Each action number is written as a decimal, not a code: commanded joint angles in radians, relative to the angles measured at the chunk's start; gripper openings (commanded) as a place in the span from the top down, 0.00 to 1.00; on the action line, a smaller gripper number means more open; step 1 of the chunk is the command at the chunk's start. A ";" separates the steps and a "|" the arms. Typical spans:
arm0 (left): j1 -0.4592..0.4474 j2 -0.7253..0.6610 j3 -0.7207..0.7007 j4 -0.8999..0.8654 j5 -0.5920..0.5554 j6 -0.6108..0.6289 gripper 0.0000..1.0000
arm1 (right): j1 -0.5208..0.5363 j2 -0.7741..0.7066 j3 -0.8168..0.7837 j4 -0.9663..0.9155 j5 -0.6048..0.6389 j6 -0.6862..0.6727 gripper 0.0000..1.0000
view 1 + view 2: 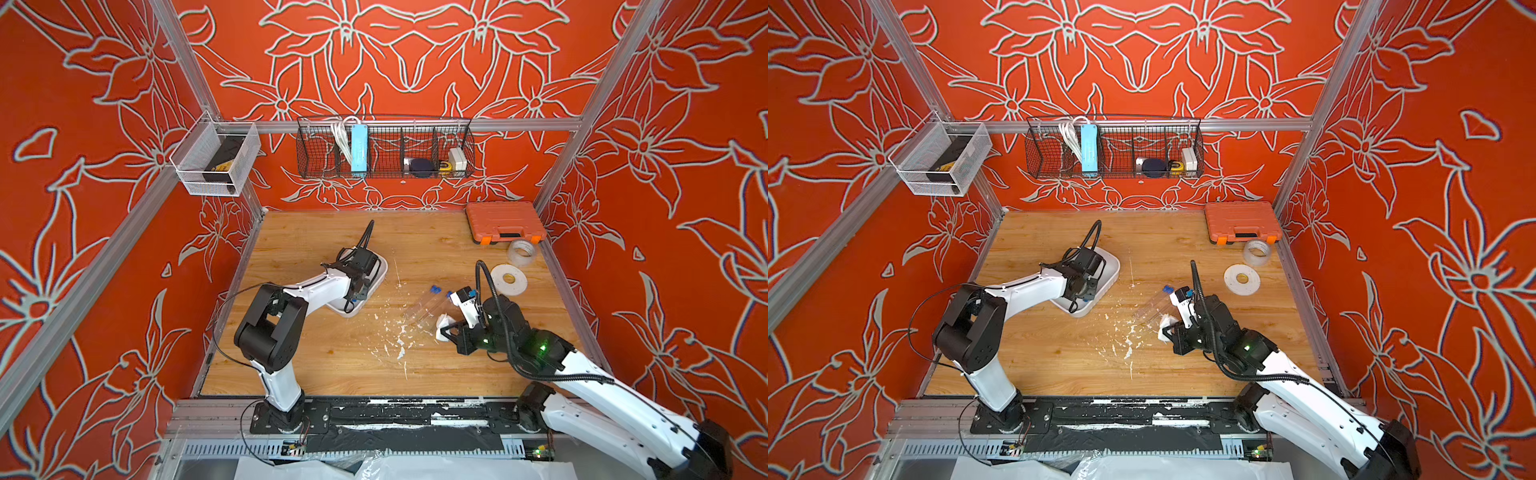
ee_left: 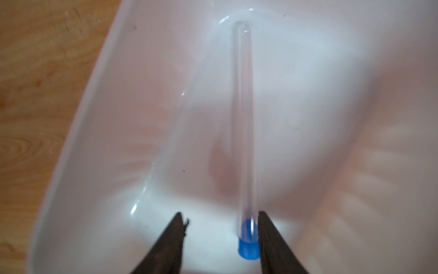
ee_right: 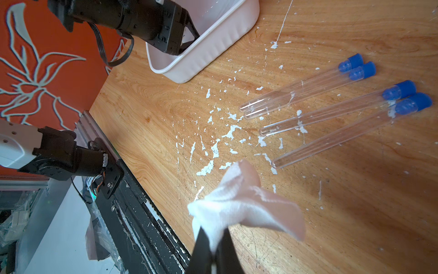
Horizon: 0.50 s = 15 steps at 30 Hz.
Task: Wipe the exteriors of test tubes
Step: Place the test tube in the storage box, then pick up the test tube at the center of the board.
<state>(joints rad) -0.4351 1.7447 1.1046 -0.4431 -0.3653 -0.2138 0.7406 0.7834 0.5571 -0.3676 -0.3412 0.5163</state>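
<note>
Test tube in tray: one test tube (image 2: 244,123) lies flat on the floor of the white tray (image 2: 132,95), directly under the left hand (image 2: 220,213), lengthwise between its fingers.
Blue cap: the blue cap (image 2: 247,246) is the tube end nearest the left hand, just beside one finger; contact cannot be told.
Left hand: jaws apart with a wide gap; nothing is clamped.
Remaining tubes: four test tubes (image 3: 331,110) lie on the worktop (image 3: 355,213) ahead of the right hand (image 3: 213,230), near it and not touching it. They form two close pairs, roughly parallel, with the clear rounded ends pointing toward the hand.
Right hand: jaws closed on a crumpled white tissue (image 3: 244,206), which sticks out past the fingertips, above the worktop.
Worktop surface: white flecks (image 3: 214,147) are scattered between the right hand and the tray.
Tray position: well apart from the right hand, beyond the flecks.
</note>
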 commanded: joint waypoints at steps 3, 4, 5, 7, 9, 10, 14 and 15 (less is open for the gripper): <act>-0.004 -0.138 0.088 -0.076 0.029 -0.068 0.26 | 0.006 -0.005 0.053 -0.028 0.022 -0.009 1.00; -0.014 -0.165 0.094 -0.079 0.051 -0.073 0.24 | 0.006 -0.007 0.057 -0.037 0.031 -0.015 1.00; -0.030 -0.194 0.100 -0.079 0.069 -0.080 0.22 | 0.004 -0.006 0.062 -0.049 0.040 -0.023 1.00; -0.084 -0.234 0.110 -0.081 0.120 -0.089 0.22 | 0.003 -0.003 0.077 -0.074 0.066 -0.041 1.00; -0.163 -0.247 0.113 -0.071 0.174 -0.097 0.23 | -0.002 0.006 0.087 -0.099 0.100 -0.059 1.00; -0.199 -0.244 0.112 -0.068 0.187 -0.102 0.24 | -0.008 0.013 0.092 -0.112 0.115 -0.063 1.00; -0.340 -0.183 0.102 -0.027 0.221 -0.123 0.31 | -0.097 0.094 0.122 -0.164 0.120 -0.061 1.00; -0.362 -0.159 0.097 -0.007 0.242 -0.122 0.33 | -0.134 0.119 0.129 -0.169 0.102 -0.065 1.00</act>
<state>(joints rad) -0.7502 1.5211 1.2255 -0.4561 -0.1909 -0.3164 0.6647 0.8593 0.6521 -0.4770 -0.2604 0.4698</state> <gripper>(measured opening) 0.680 0.057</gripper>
